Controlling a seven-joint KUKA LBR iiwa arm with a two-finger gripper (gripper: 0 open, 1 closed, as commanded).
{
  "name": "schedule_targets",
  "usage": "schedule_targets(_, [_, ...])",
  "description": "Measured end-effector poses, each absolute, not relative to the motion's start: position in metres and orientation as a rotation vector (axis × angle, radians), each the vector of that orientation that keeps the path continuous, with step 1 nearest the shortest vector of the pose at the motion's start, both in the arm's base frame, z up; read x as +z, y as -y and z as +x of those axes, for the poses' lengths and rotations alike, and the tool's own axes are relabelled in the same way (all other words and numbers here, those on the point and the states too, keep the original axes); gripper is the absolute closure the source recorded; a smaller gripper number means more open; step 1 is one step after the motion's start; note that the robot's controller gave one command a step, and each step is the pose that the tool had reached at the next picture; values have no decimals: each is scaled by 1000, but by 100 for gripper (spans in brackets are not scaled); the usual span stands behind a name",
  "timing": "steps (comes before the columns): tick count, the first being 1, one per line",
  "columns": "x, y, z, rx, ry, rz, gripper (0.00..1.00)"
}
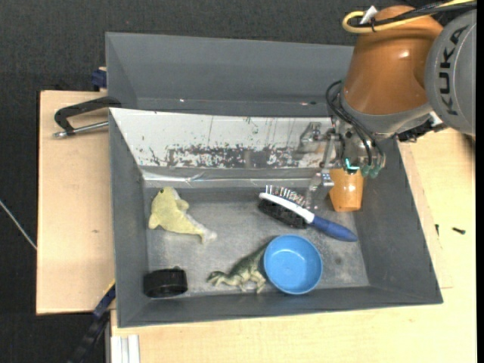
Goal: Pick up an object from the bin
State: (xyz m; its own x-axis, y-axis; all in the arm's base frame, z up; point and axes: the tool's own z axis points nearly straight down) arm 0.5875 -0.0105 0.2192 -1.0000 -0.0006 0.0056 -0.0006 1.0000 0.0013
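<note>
My gripper (349, 165) hangs at the bin's back right corner. Directly under it is a small orange cup-like piece (346, 193), whose top meets the gripper's underside. The gripper's body hides the grip. Just left of the orange piece lies a brush with a black head, white bristles and a blue handle (299, 212), its handle end pointing toward the right wall.
A blue bowl (293, 264) sits at the front middle with a green toy dinosaur (240, 275) at its left. A yellow plush toy (175, 215) lies at the left and a black wheel (165, 281) in the front left corner. The arm's orange cover looms over the back right rim.
</note>
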Motion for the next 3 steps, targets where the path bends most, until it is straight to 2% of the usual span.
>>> schedule_targets(1, [83,-47,559,-4,3053,720,0])
schedule_targets(2, [87,-46,561,-1,3059,717,100])
schedule_targets(3, [244,-57,564,2,3055,800,100])
